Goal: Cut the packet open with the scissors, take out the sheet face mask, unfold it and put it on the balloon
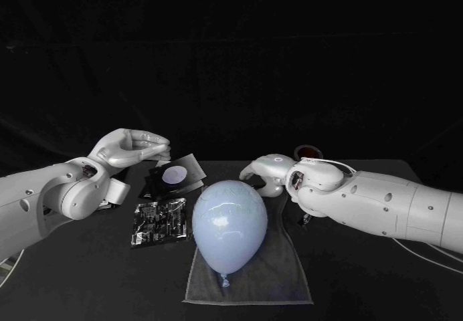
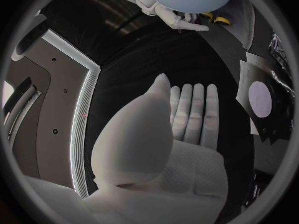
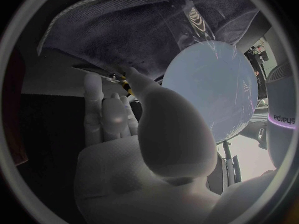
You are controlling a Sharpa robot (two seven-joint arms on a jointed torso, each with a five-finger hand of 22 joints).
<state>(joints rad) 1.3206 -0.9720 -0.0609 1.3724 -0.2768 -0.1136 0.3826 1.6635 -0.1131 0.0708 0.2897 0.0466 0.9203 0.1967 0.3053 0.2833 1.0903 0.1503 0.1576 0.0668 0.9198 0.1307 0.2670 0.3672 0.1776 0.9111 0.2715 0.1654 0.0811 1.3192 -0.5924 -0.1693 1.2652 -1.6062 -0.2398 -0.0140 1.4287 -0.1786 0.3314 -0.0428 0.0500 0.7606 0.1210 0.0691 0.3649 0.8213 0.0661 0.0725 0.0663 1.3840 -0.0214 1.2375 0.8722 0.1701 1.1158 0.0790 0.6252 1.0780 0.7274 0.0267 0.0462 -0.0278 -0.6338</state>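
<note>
A pale blue balloon (image 1: 229,222) (image 3: 209,89) lies on a grey towel (image 1: 280,281) in the middle of the table. Left of it lie a black packet with a white disc (image 1: 174,176) (image 2: 261,98) and a shiny crinkled packet (image 1: 159,222). My left hand (image 1: 131,147) (image 2: 187,119) hangs above the black packet with straight fingers and holds nothing. My right hand (image 1: 264,175) (image 3: 115,119) is low at the balloon's far end. Its fingers (image 3: 93,97) are stretched toward the yellow-and-black scissors (image 3: 126,83) (image 2: 216,19) on the towel, without gripping them.
A small red round thing (image 1: 309,151) sits just behind my right arm. The towel (image 3: 124,25) runs from under the balloon toward the table's near edge. Bare black table lies on both sides of the towel.
</note>
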